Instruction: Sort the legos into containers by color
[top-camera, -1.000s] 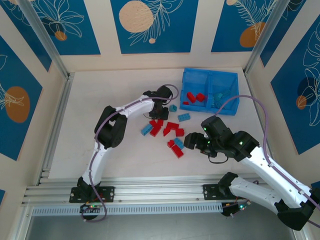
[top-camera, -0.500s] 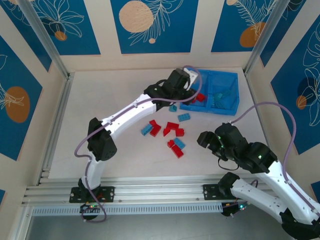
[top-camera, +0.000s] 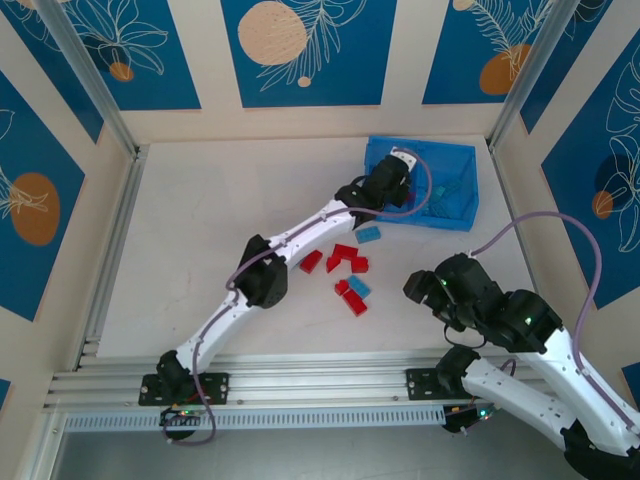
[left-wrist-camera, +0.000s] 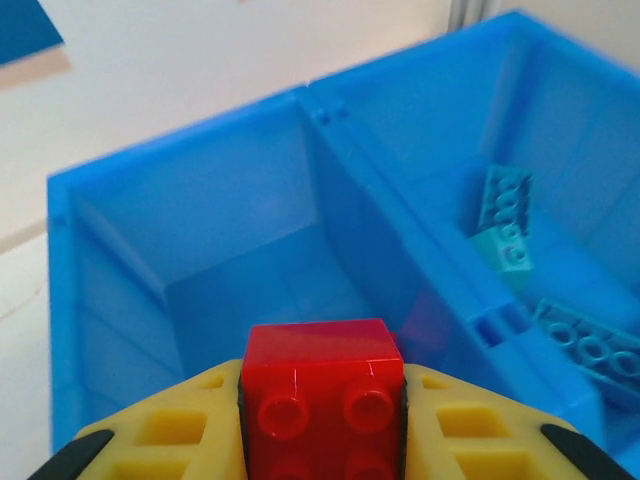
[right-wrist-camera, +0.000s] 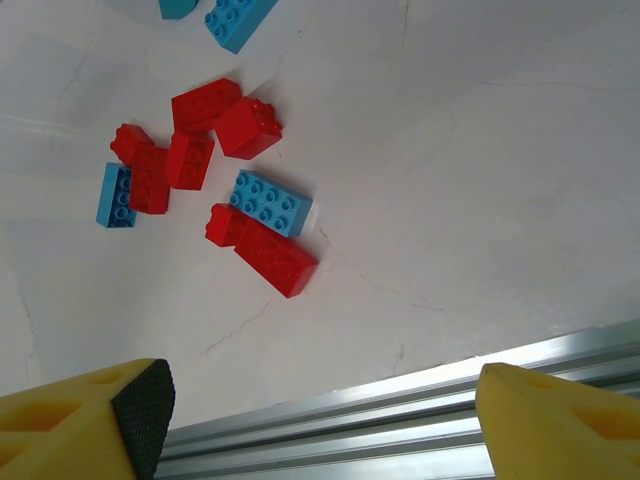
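Here, nearest the arm bases, the right gripper (right-wrist-camera: 315, 395) hung wide open and empty over bare table (top-camera: 200, 220) just inside the metal rail (right-wrist-camera: 420, 395). It sat near and to the right of the loose bricks (top-camera: 343, 268), seemingly parked there to leave the other arm room. Those bricks lay scattered mid-table, waiting to be sorted: a handful of red ones (right-wrist-camera: 262, 250), some touching, with a blue one (right-wrist-camera: 270, 203) pressed against a red neighbour and another blue one (top-camera: 370, 234) lying apart, closer to the bin (top-camera: 472, 190).

Farther off, the left arm stretched diagonally across the table to the far right. The left gripper (left-wrist-camera: 323, 425) was clamped narrowly on a single red brick (left-wrist-camera: 323, 385), studs facing the wrist camera, and held it above the left compartment (left-wrist-camera: 250, 230). That position suited a straight drop into the red side, though the floor beneath the brick was largely hidden. Beyond the central divider (left-wrist-camera: 350, 190), the right compartment (left-wrist-camera: 570, 130) already held several teal bricks (left-wrist-camera: 505, 215), lying tumbled where they had landed. Judging by this, the red brick only needed releasing, with care that it cleared the divider.
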